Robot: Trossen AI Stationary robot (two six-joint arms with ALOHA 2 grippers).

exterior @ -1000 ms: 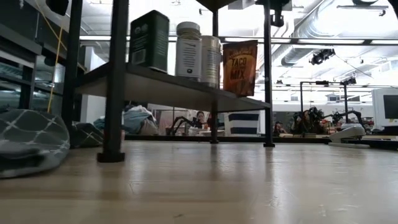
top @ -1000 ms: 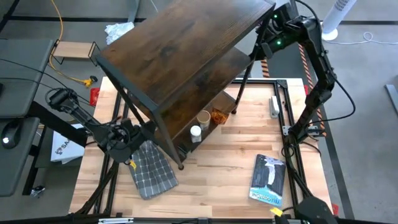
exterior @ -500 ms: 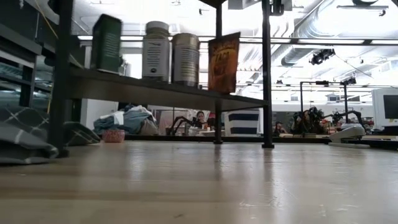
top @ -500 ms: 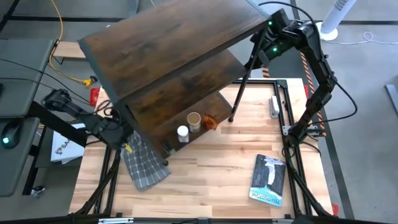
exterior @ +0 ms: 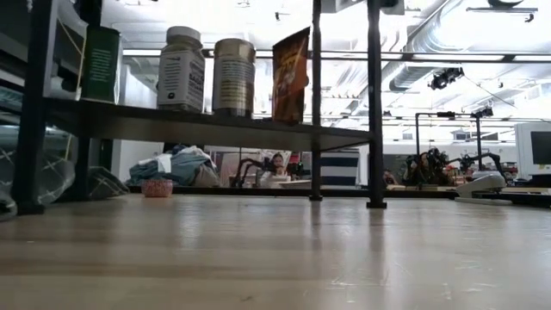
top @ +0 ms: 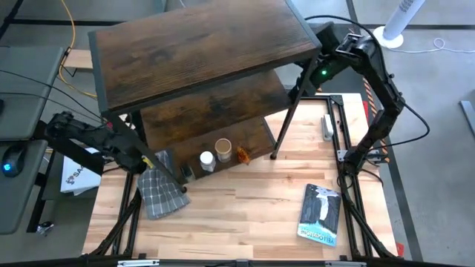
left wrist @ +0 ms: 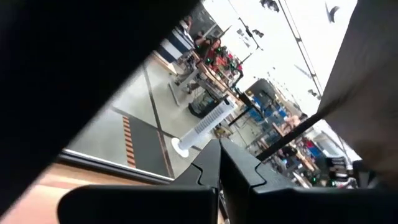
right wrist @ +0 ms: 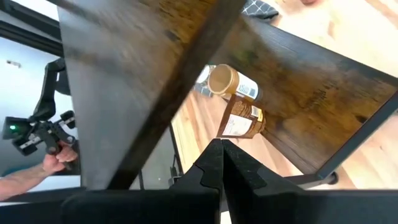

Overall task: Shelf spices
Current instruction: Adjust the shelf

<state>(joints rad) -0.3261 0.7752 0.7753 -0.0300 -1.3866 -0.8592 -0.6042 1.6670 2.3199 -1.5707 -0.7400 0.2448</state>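
At the table's left edge, the left gripper [top: 141,159] sits high beside the shelf's near-left leg, its fingers [left wrist: 211,163] clenched together with nothing seen between them; whether it touches the frame cannot be told. Just beside it, a grey checked cloth [top: 157,194] lies on the light wood table [top: 252,215], partly under the shelf's corner. The shelf [top: 200,52], dark wood-grain boards in a thin black frame, stands over the table's left and middle. On its lowest board, in the high view, stand a dark green canister [exterior: 101,64], a white-capped jar [top: 207,160], a tan-lidded round canister [top: 223,147] and an orange taco mix packet [top: 243,154], close together in a row; the low view shows all four upright. Right of the shelf, a blue-and-white book [top: 320,213] lies flat on the table, well apart from the spices. At the shelf's near-right corner, the right gripper [top: 320,73] is held high against the top board's edge, its fingers [right wrist: 214,163] pressed shut with nothing visible between them. The right wrist view shows a person's hand [right wrist: 53,163] off the table holding a dark device.
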